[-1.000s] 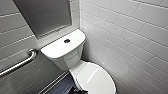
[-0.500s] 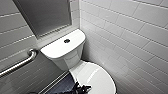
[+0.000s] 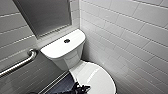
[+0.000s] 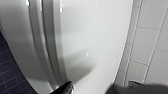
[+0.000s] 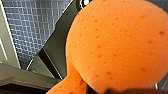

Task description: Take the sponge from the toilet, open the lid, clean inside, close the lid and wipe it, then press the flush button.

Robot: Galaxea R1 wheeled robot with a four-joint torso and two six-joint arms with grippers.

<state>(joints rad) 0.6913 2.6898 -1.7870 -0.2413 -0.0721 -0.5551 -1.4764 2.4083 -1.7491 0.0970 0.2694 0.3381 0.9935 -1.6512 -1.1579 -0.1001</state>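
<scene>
One sponge [image 5: 117,45] — in right gripper [image 5: 125,91]

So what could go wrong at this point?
The left gripper sits open at the edge of the closed, glossy lid; it might slip off when lifting, letting the lid bang down. The sponge hangs over the tiled floor in the right wrist view; if the grip loosens, it could drop there.
</scene>
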